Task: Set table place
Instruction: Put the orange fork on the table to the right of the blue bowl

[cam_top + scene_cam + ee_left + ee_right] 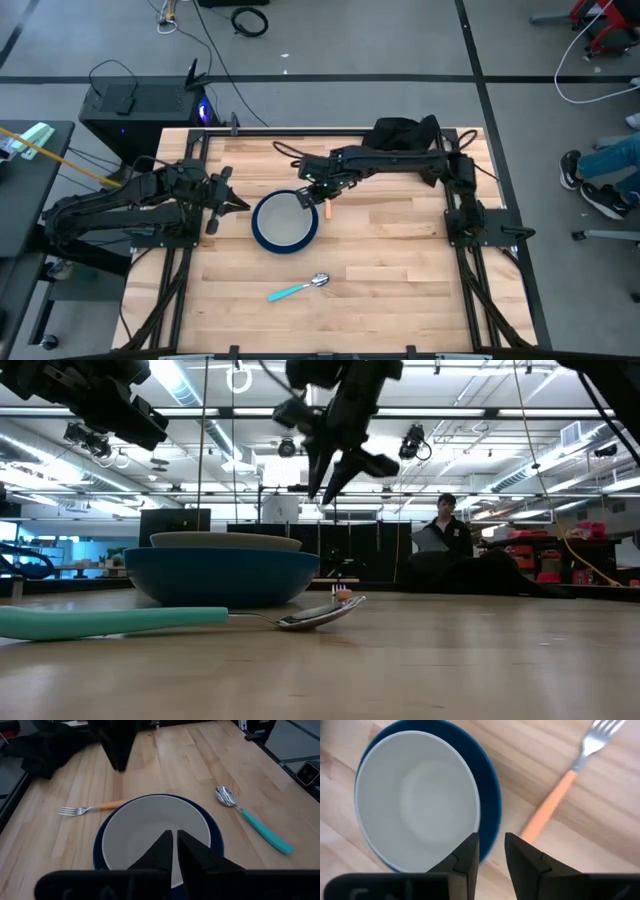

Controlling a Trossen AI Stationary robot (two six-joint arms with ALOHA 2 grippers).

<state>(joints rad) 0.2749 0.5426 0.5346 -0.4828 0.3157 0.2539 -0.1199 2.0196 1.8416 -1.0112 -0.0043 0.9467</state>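
On the plank-wood table (400, 280), a teal-handled spoon (298, 289) lies nearest; beyond it a smooth grey bowl (284, 218) nests in the round blue bowl (262, 236). Just past the bowl lies the orange-handled fork (560, 790), under the right gripper (318, 196), slightly parted. Beside the bowl, the left gripper (232, 203) is nearly closed, empty.

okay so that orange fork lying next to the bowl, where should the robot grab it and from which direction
Judging by its pose, the orange handle of the fork is the best grip: it lies flat on the table beside the blue bowl, straight and thicker than the tines. Come from straight above with the right gripper, fingers either side of the handle, toward the end away from the bowl rim.
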